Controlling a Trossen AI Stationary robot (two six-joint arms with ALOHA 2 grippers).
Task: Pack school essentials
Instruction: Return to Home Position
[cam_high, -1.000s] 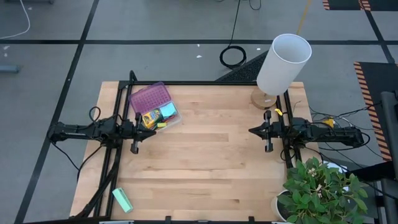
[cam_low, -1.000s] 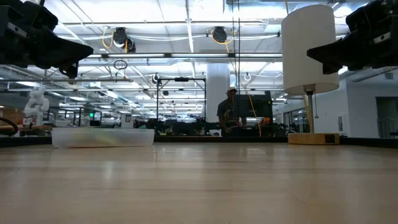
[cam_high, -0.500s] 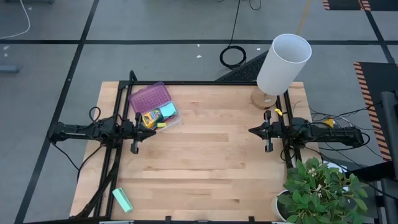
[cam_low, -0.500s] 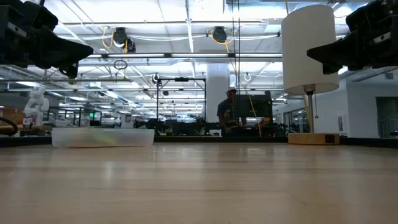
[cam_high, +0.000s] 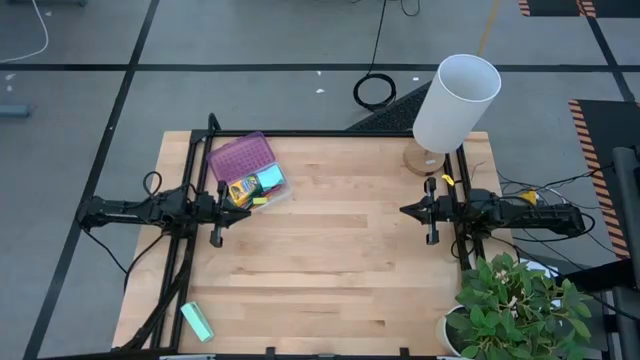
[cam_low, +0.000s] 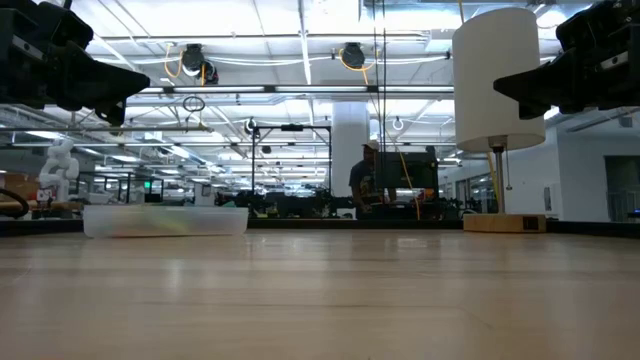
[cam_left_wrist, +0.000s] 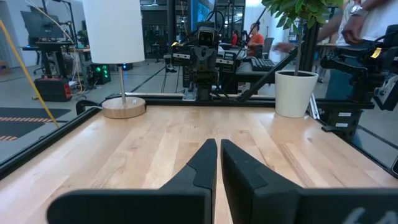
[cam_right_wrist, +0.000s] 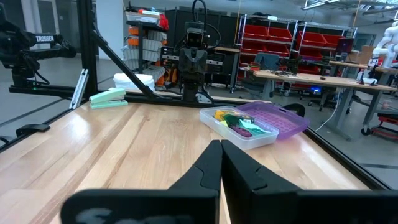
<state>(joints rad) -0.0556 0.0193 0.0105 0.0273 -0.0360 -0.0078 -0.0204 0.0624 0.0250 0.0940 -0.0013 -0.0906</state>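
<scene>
High view: both grippers, left (cam_high: 222, 213) and right (cam_high: 412, 211), pressed together at opposite table (cam_high: 340, 270) edges, bare wood between.

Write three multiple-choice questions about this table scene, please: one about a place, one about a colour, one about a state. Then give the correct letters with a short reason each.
1. Where does the mint-green rectangular block lie?
A. In the clear plastic case
B. At the table's near-left corner
C. Under the lamp

2. What colour is the open lid of the clear plastic case?
A. Purple
B. Red
C. White

3. How do the fingers of the left gripper stand?
A. Wide open
B. Shut on a pen
C. Shut, holding nothing

Key: 1 B, the mint-green rectangular block lies alone by that corner, far from the clear plastic case. 2 A, the lid shows purple from above. 3 C, the left gripper shows its fingers together with nothing between them; the right gripper looks the same.
</scene>
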